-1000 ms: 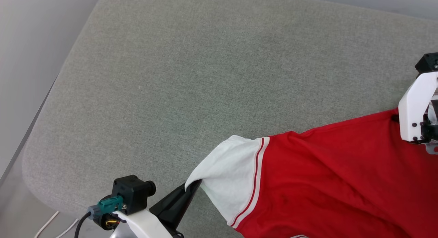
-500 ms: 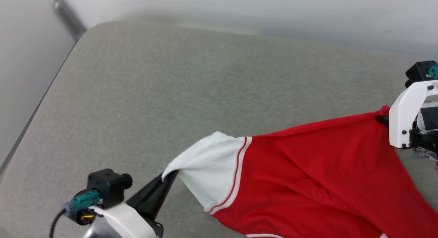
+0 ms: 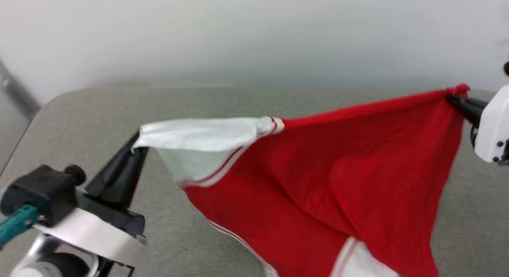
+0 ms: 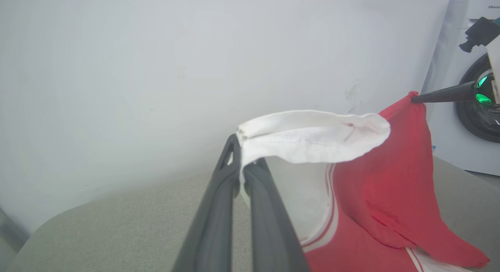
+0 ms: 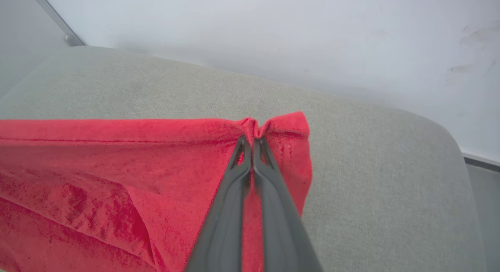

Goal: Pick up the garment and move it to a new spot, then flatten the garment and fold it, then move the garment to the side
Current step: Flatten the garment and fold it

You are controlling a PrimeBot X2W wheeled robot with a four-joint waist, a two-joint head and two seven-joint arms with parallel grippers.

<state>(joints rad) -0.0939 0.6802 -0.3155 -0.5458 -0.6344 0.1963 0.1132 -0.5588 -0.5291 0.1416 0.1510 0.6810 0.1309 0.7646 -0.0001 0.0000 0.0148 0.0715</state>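
Note:
The garment (image 3: 318, 181), a red T-shirt with white sleeves and striped trim, hangs stretched between my two grippers above the grey cushioned surface (image 3: 199, 102). My left gripper (image 3: 137, 139) is shut on the edge of a white sleeve (image 4: 308, 137), its tips (image 4: 242, 168) pinching the hem. My right gripper (image 3: 451, 98) is shut on a bunched red corner (image 5: 273, 127), with its tips (image 5: 250, 141) closed on the cloth. The shirt's lower part droops toward the surface, a second white sleeve (image 3: 358, 265) at the bottom.
A pale wall (image 3: 254, 38) rises just behind the grey surface. A white washing machine (image 4: 465, 88) stands to the right in the left wrist view. The surface's rounded corners (image 5: 441, 127) and edges are close on both sides.
Both grippers have risen with the garment, lifting it off the surface so it hangs taut between them. The head camera has tilted up, bringing the wall into view.

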